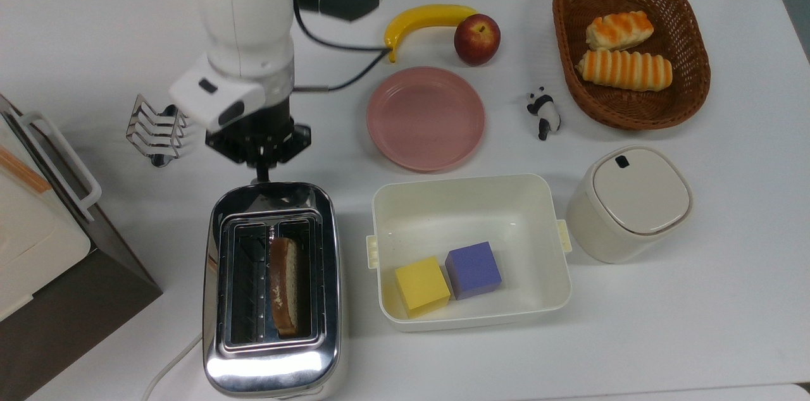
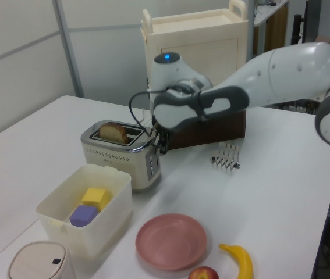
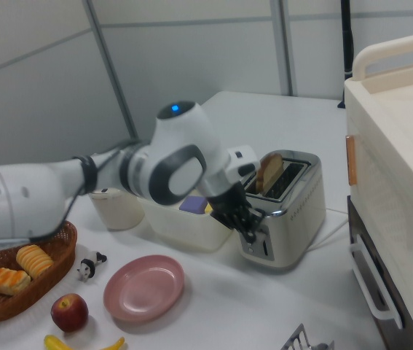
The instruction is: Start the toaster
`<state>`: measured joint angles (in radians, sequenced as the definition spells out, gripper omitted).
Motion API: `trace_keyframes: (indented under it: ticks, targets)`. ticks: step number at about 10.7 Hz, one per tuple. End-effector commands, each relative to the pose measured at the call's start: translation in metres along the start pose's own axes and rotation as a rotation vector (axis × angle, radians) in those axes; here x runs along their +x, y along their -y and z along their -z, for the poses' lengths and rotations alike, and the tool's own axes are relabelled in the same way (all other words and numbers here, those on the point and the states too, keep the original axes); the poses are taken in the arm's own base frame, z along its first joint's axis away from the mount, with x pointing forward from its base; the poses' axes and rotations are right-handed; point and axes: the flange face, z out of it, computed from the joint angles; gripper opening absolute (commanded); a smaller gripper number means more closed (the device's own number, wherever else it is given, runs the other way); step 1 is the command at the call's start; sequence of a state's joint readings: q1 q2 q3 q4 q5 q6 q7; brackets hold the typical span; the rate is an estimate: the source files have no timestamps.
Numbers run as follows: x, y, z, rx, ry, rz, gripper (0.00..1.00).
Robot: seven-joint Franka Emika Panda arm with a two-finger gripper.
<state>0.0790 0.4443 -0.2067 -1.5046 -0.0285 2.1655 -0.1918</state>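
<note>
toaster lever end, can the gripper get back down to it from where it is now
Probably yes. The gripper hangs just above and beside the toaster at its lever end, with hardly any gap between them. The toast rack stands off to the top view's left, out of the path.

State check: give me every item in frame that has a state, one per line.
Shiny chrome two-slot toaster: bread slice standing up out of one slot.
Gripper: above the toaster's end, holding nothing seen.
Cream lidded tub: lid shut.
Open cream bin: holds yellow cube and purple cube.
Pink plate: bare.
Brown wicker basket: holds two bread rolls.
Wire toast rack: nothing in it.
</note>
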Motion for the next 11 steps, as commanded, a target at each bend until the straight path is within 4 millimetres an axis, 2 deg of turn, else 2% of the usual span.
trace_keyframes:
  ticks: [1,3,5,7,8,9,11]
  targets:
    - [-0.006,0.026,0.053,0.043,0.051,-0.034,0.00]
    - [-0.003,0.050,0.074,0.048,0.095,-0.062,0.00]
    - [-0.011,0.074,0.108,0.063,0.114,-0.053,0.00]
    - [-0.023,0.077,0.130,0.072,0.153,-0.069,0.00]
    - [-0.031,0.075,0.138,0.077,0.182,-0.070,0.04]
    - [-0.038,0.072,0.151,0.082,0.198,-0.072,0.15]
    - [-0.045,0.065,0.164,0.084,0.207,-0.080,0.46]
